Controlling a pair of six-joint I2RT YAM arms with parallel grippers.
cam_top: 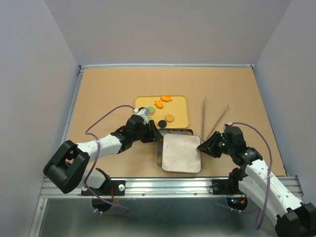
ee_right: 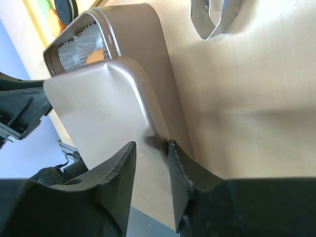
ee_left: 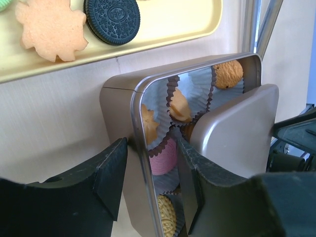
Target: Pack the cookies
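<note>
Cookies (cam_top: pixel 169 117) lie partly on the yellow tray (cam_top: pixel 180 111) at 12 o'clock of the tin (ee_left: pixel 116 108); others sit in paper cups (ee_left: pixel 197 94) inside it, under the half-slid lid (cam_top: pixel 181 153). Left gripper (ee_left: pixel 148 182) fingers (ee_left: pixel 111 173) half-spread, straddling the tin's 9 o'clock wall, outer one touching; clamped or not, cannot tell. Right gripper (ee_right: pixel 150 168) fingers (ee_right: pixel 123 168) part open, closing on the lid edge at 3 o'clock.
</note>
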